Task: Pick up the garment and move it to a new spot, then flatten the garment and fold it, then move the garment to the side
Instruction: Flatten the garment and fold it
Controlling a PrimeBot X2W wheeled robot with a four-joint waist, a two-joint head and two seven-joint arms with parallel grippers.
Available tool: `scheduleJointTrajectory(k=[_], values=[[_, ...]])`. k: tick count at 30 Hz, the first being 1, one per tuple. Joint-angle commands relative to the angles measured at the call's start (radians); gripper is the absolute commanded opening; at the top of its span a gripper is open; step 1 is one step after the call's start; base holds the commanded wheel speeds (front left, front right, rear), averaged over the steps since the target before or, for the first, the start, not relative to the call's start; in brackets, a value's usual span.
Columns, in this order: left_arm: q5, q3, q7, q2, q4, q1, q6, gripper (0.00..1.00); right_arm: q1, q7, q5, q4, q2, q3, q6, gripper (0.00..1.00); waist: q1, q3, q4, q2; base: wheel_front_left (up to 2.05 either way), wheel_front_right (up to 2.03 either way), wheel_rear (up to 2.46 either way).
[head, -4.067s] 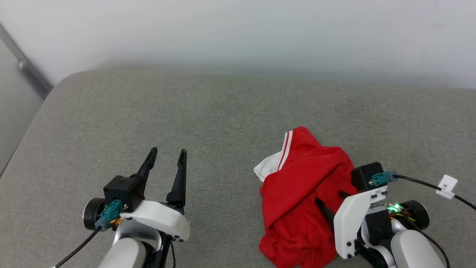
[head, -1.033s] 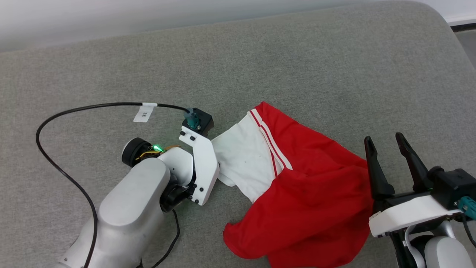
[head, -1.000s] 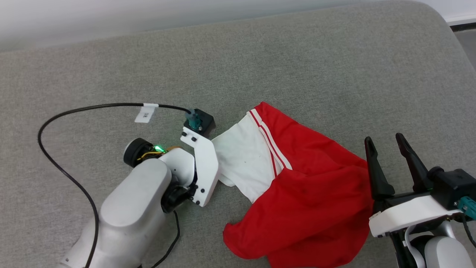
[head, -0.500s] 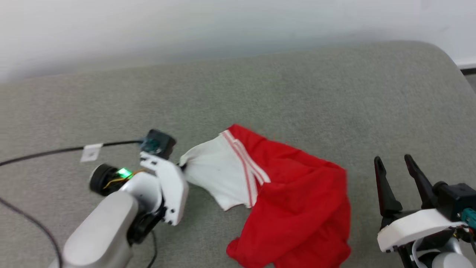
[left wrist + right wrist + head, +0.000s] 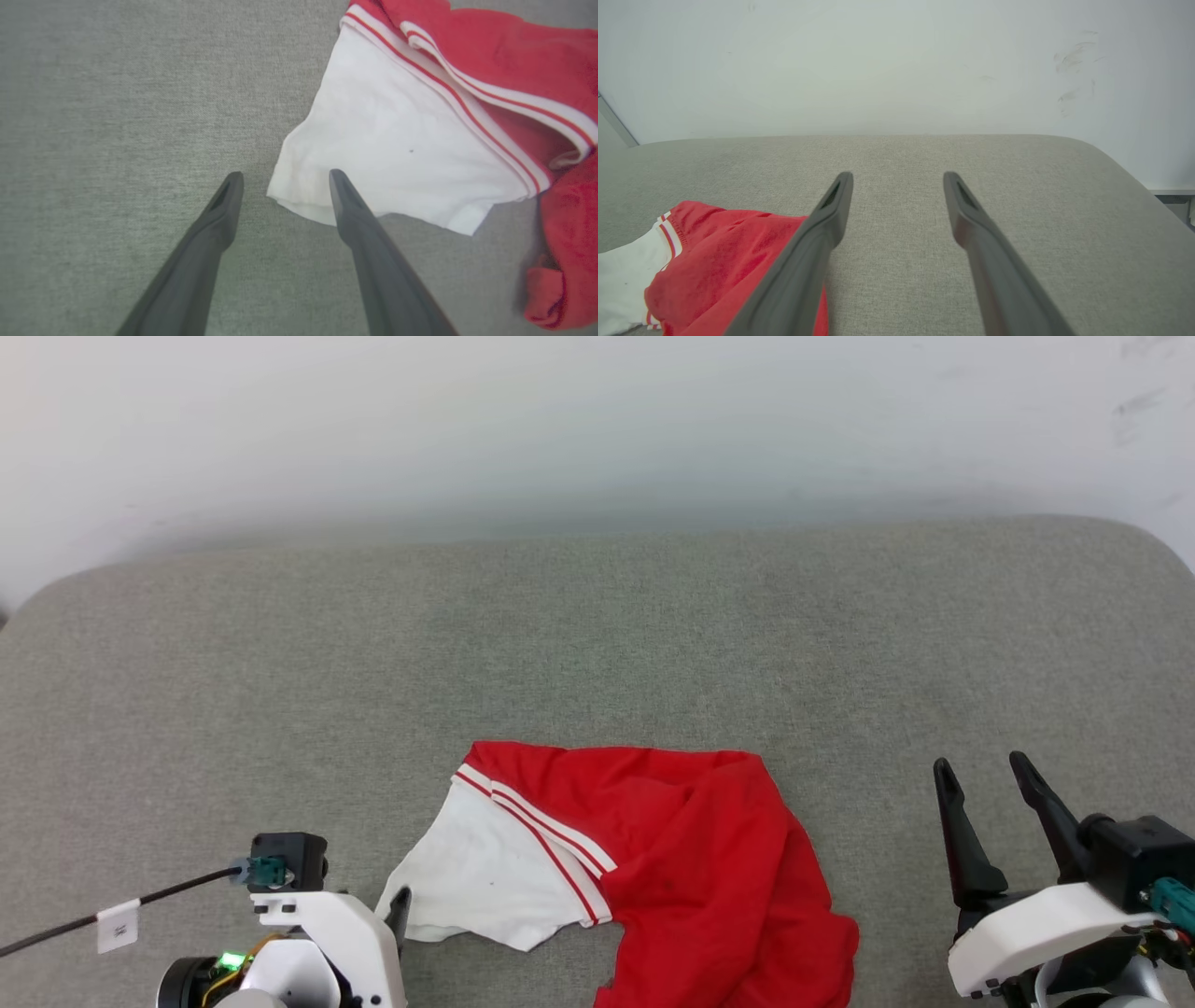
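Garment (image 5: 691, 840) lies crumpled on grey upholstered surface (image 5: 597, 635).

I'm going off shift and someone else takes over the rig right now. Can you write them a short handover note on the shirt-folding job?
Left gripper: open, holding nothing; fingers by the corner of the white sleeve it pinched a moment ago.
Right gripper: open, empty, to the right of the garment.
Garment: on the grey cushion, between the grippers; sleeve spread out, red body bunched.
Done: picked up and set down again.
Left: flatten, fold, move aside.
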Motion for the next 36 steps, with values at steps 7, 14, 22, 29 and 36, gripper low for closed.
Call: scheduleJointTrajectory(k=[7, 14, 22, 29, 36], values=[[0.122, 0.014, -0.295, -0.046, -0.029, -0.031, 0.028, 1.0, 0.046, 0.034, -0.021, -0.022, 0.001, -0.006, -0.001, 1.0, 0.0, -0.058, 0.025, -0.0001, 0.0, 0.0, 0.0], [0.194, 0.012, -0.483, -0.08, -0.083, -0.038, 0.051, 1.0, 0.079, 0.06, -0.025, -0.04, 0.001, -0.012, -0.001, 1.0, 0.0, -0.088, 0.042, -0.0001, 0.0, 0.0, 0.0], [0.209, 0.002, -0.506, -0.084, -0.142, -0.005, 0.075, 1.0, 0.083, 0.194, -0.03, 0.013, -0.009, 0.056, -0.001, 1.0, 0.0, -0.092, 0.093, -0.0001, 0.0, 0.0, 0.0], [0.217, -0.02, -0.509, -0.093, -0.171, 0.014, 0.084, 1.0, 0.043, 0.454, 0.066, 0.033, -0.111, 0.247, -0.001, 1.0, 0.0, -0.078, 0.166, -0.0001, 0.0, 0.0, 0.0], [0.217, -0.038, -0.522, -0.113, -0.167, -0.012, 0.072, 1.0, 0.013, 0.642, 0.164, 0.046, -0.186, 0.409, -0.001, 1.0, 0.0, -0.025, 0.229, -0.0001, 0.0, 0.0, 0.0]])
